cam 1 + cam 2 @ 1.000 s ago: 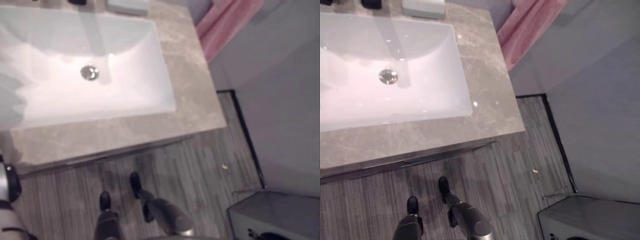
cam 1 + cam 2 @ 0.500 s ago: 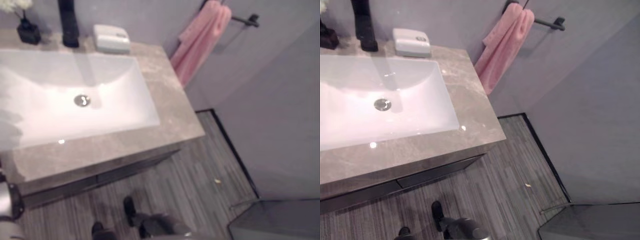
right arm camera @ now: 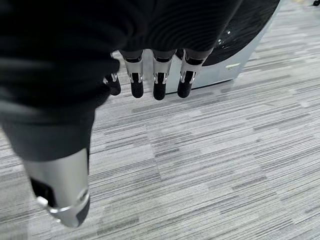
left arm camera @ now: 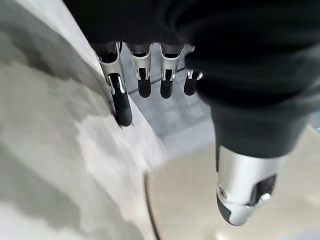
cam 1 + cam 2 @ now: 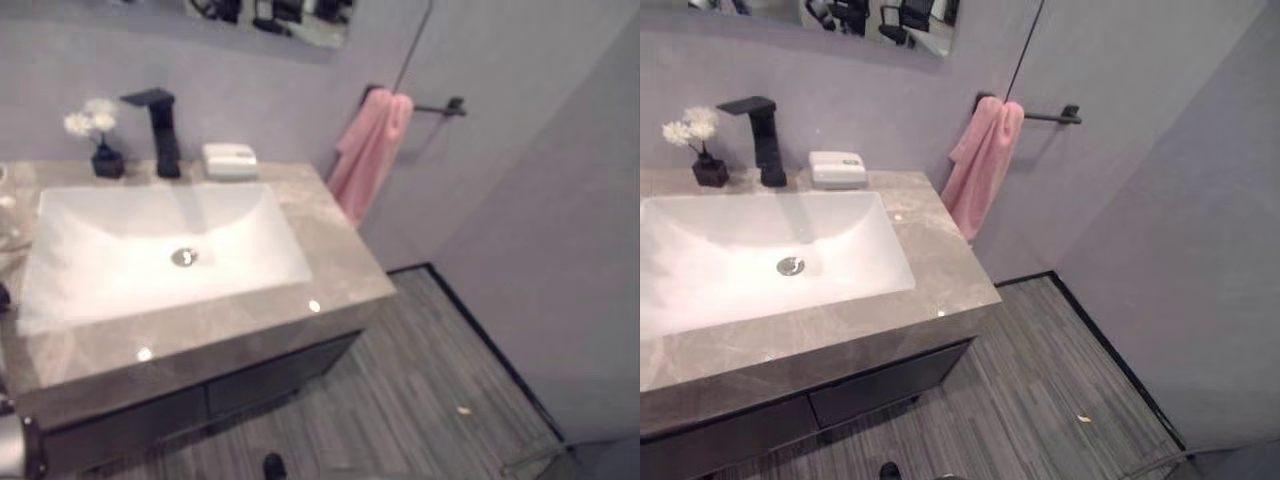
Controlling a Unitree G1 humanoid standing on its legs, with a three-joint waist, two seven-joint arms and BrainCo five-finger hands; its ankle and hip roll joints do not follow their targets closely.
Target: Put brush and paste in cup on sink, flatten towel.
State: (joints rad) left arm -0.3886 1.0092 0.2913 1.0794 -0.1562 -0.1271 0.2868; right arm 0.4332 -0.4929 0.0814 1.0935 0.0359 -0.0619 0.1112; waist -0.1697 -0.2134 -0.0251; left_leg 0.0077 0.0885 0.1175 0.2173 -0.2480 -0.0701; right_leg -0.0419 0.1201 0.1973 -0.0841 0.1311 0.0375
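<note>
Towel point(image 5: 980, 165), pink, hangs bunched on black wall bar point(image 5: 1045, 116) past right end of stone counter point(image 5: 940, 255). White sink point(image 5: 760, 265) set in counter; black faucet point(image 5: 760, 135), small flower vase point(image 5: 705, 160) and white soap box point(image 5: 837, 169) along back edge. Left hand point(image 4: 150, 75) relaxed, fingers straight, empty, near counter edge. Right hand point(image 3: 150, 75) relaxed, empty, over striped floor point(image 3: 225, 165).

The grey marbled countertop point(image 5: 940, 270) carries a white rectangular sink basin point(image 5: 760, 260) set into its surface. Along its back edge stand a small dark vase with white flowers point(image 5: 702, 150), a black faucet point(image 5: 760, 135) and a white soap box point(image 5: 837, 168). The left hand point(image 4: 150, 75) hangs with fingers relaxed beside the countertop's near edge, well apart from these items.
</note>
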